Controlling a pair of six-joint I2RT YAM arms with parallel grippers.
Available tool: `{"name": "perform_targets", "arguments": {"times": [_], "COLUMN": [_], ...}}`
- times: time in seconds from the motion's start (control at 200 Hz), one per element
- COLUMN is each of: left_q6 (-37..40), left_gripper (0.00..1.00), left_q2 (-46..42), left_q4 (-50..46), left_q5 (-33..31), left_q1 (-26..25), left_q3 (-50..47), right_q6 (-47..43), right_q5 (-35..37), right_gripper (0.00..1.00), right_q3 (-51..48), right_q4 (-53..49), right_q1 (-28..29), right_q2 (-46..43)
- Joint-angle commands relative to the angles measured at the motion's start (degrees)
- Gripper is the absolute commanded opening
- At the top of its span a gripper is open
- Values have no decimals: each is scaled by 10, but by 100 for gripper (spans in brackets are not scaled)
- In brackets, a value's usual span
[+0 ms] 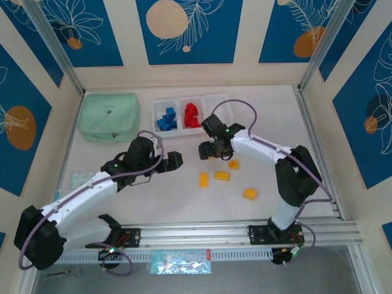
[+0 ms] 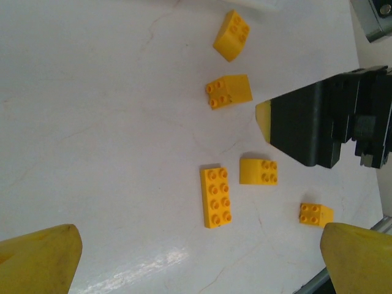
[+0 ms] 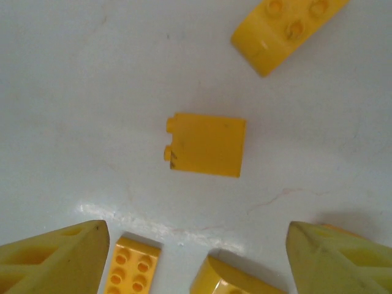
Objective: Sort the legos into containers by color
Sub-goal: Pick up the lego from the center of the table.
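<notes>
Right wrist view: the right gripper is spread wide over a yellow brick lying on its side on the table; best to centre, drop squarely, pinch its flat faces; left gripper also spread; bins lie beyond.

No legible text or labels.
</notes>
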Motion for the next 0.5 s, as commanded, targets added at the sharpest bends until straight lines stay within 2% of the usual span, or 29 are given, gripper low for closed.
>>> {"name": "perform_targets", "arguments": {"times": [0.0, 0.08, 0.25, 0.495], "left_q6": [-23, -34, -42, -37], "left_gripper": [99, 99, 99, 99], "left_q2": [2, 7, 19, 29], "left_q4": [38, 60, 70, 73], "left_q5": [-32, -35, -48, -60], "left_q1": [-15, -18, -21, -22], "left_q3": [-21, -31, -33, -33], "right_q6": [0, -1, 6, 17], "right_q5": [21, 36, 2, -11], "right_gripper": [81, 83, 81, 81], "right_q3": [-8, -6, -6, 19], "right_q4": [17, 15, 45, 66], "right_q1": [3, 0, -23, -15], "right_q2": [-9, 8, 36, 80]}}
